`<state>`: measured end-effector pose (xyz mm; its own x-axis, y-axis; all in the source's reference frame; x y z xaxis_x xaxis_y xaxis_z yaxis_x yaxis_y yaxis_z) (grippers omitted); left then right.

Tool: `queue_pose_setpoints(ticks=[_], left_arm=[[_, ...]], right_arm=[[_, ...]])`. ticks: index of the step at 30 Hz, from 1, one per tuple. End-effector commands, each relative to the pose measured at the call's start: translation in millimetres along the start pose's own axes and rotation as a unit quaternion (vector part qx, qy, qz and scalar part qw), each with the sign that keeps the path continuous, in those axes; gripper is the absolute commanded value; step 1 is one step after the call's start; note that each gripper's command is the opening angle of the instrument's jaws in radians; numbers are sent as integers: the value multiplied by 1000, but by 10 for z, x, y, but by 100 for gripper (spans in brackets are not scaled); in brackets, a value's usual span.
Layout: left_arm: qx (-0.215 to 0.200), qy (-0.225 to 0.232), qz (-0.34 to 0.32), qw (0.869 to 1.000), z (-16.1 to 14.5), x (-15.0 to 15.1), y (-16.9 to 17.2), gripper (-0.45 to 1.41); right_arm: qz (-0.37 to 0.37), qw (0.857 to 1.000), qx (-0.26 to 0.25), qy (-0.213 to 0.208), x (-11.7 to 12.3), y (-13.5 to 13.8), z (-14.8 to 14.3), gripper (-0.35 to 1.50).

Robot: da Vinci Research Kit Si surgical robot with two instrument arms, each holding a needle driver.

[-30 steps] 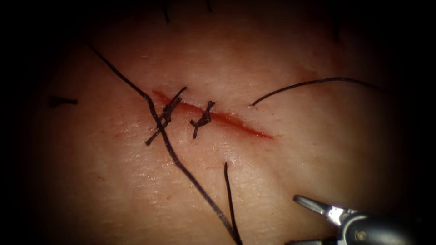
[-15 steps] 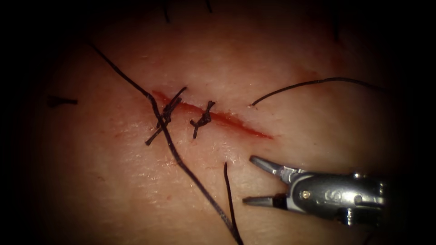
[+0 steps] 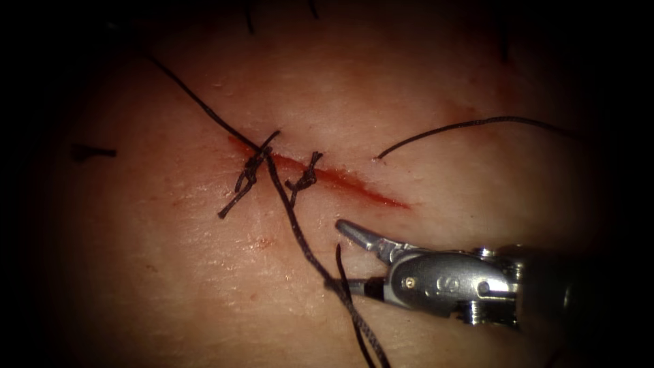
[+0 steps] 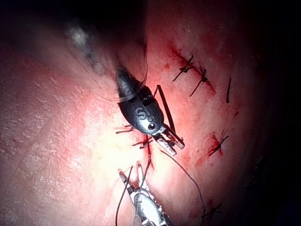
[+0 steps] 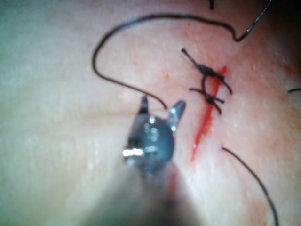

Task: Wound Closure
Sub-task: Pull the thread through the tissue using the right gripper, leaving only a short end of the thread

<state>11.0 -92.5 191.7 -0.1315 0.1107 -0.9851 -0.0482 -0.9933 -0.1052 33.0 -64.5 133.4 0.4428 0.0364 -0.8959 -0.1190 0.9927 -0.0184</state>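
Thread [image 3: 300, 235]: limp and light, it runs from the upper left over the cut [image 3: 340, 178] and down past your right hand [image 3: 344, 255]; you'd likely slip on a mid-strand hold, so I judge the free strand near the jaws the place to take it.
Tissue [image 3: 170, 272]: soft, wet with red fluid [image 3: 368, 194] along the cut.
Knots [image 3: 304, 178]: two tied stitches sit across the cut.
Right hand: jaws apart, lower jaw touching the thread, clamped on nothing.
Left hand [image 4: 170, 144]: I cannot tell what you hold.
Needle: I cannot tell where it lies.
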Motion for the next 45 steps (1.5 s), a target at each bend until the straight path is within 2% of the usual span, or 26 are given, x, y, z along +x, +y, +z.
queue_pose_setpoints(ticks=[1, 7, 10, 14, 20, 22, 23, 26, 30, 34, 35, 36, 37, 39, 42, 45], left_arm=[[-2, 2, 0, 1000, 6, -6, 5, -45], [-6, 5, 1, 1000, 3, -5, 8, -45], [-10, 6, 6, 1000, 3, -6, 12, -45], [-24, 11, 8, 1000, 3, -9, 22, -45], [-41, 23, 6, 999, -5, -16, 42, -45], [-47, 23, 6, 999, -7, -18, 49, -45], [-53, 22, 6, 998, -9, -21, 55, -45], [-63, 22, 7, 998, -10, -24, 63, -45], [-78, 20, 12, 997, -8, -28, 72, -45], [-90, 18, 16, 996, -3, -29, 78, -45], [-91, 18, 16, 996, -3, -29, 79, -45], [-95, 18, 17, 995, -1, -29, 80, -45], [-96, 18, 18, 995, 0, -29, 81, -45], [-99, 19, 18, 995, 1, -29, 81, -45], [-104, 20, 18, 994, 2, -29, 81, -45], [-104, 20, 19, 994, 3, -29, 81, -45]], right_arm=[[-1, 1000, 5, 6, -4, -3, 9, -35], [-8, 1000, 27, -5, -7, -13, -6, -35], [-15, 999, 36, -15, -8, -25, -24, -35], [-26, 998, 52, -38, -9, -52, -67, -35], [-19, 994, 84, -69, -7, -99, -153, -35], [-14, 992, 98, -84, -2, -111, -181, -35], [-8, 989, 111, -97, 4, -120, -207, -35], [-5, 984, 132, -116, 14, -128, -235, -35], [-4, 976, 172, -135, 25, -136, -251, -35], [2, 970, 204, -134, 35, -142, -254, -35], [2, 970, 204, -133, 35, -141, -254, -15], [7, 970, 206, -133, 35, -137, -255, 52], [7, 970, 203, -135, 35, -132, -257, 88], [8, 972, 187, -144, 31, -120, -264, 128], [11, 968, 191, -163, 22, -98, -276, 136], [14, 964, 201, -174, 11, -72, -288, 135]])
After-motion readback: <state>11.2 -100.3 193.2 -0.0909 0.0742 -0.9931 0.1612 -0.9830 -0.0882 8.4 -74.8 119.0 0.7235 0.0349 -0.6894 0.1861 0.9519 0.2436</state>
